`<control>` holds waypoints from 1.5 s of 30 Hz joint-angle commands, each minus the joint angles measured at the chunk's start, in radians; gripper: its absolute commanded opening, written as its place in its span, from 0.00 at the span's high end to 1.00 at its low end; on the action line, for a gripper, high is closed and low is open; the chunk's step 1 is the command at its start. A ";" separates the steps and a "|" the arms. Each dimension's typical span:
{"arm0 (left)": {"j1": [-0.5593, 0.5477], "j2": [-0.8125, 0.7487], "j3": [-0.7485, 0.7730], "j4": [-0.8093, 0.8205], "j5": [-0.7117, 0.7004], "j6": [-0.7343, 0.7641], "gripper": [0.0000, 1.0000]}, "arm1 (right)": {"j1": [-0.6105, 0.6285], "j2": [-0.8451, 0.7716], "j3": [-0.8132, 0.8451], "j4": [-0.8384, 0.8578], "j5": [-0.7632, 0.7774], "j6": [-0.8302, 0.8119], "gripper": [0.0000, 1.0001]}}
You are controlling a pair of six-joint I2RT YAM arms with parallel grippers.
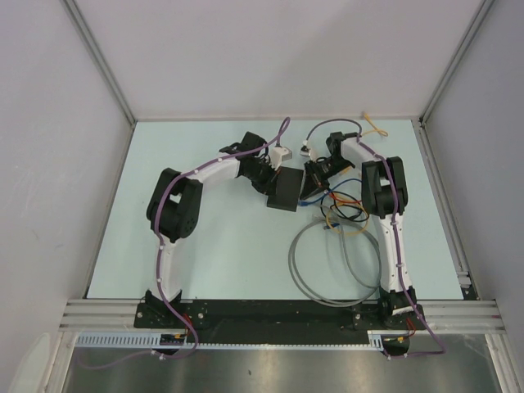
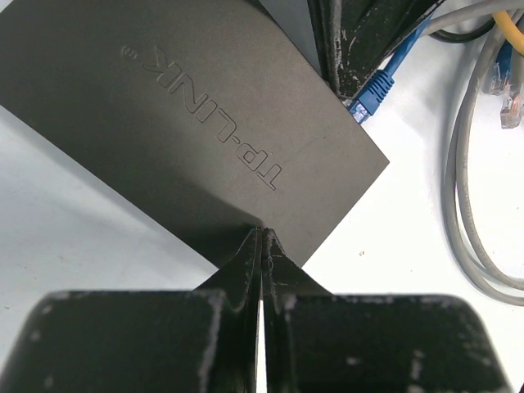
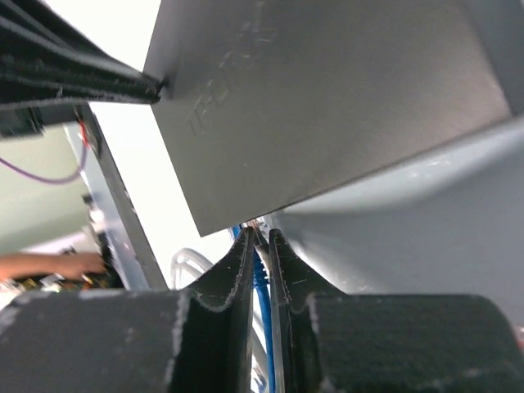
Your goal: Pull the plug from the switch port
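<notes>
Switch: the switch (image 1: 285, 190) is lying flat on the table (image 1: 213, 254), near its middle and between the two claws, turned at an angle to the table's edges; its matte-black top is showing embossed TP-LINK lettering in the left wrist view
Blue plug: the blue plug (image 2: 370, 88) is sitting right at the switch's edge on the right arm's side; I cannot tell whether it is seated in a socket or already clear of it
Right claw: the right claw (image 3: 259, 237) is standing narrow, its two fingers nearly shut beside the blue plug, and the blue cable is showing through the slim gap between them; the switch's underside edge is hanging just above the fingertips in the right wrist view
Left claw: the left claw (image 2: 262, 233) is fully closed, finger against finger, holding nothing; its joined tips are touching the switch's edge on the side away from the plug
Grey cable: the grey cable (image 1: 327, 270) is lying in a wide loop on the table in front of the right arm, near the switch but apart from it
Loose ends: two clear plugs (image 2: 501, 82) are lying beside the grey cable, and a yellow cable (image 1: 374, 127) is resting near the table's far right corner
Thin wires: dark and orange strands are tangling on the table just beside the right arm's forearm
</notes>
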 commanded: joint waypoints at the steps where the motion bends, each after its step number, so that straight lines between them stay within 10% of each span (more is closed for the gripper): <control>1: -0.005 0.048 -0.050 -0.102 -0.088 0.041 1.00 | 0.011 0.054 0.031 -0.183 0.180 -0.199 1.00; 24: -0.003 0.051 -0.047 -0.104 -0.064 0.030 1.00 | -0.107 -0.107 0.190 -0.219 0.269 -0.232 1.00; 34: 0.000 0.045 -0.040 -0.108 -0.057 0.026 0.98 | -0.073 -0.013 0.212 -0.335 0.028 -0.341 0.52; 45: 0.000 0.036 -0.055 -0.119 -0.068 0.043 0.98 | -0.027 0.100 0.204 -0.341 0.022 -0.332 0.50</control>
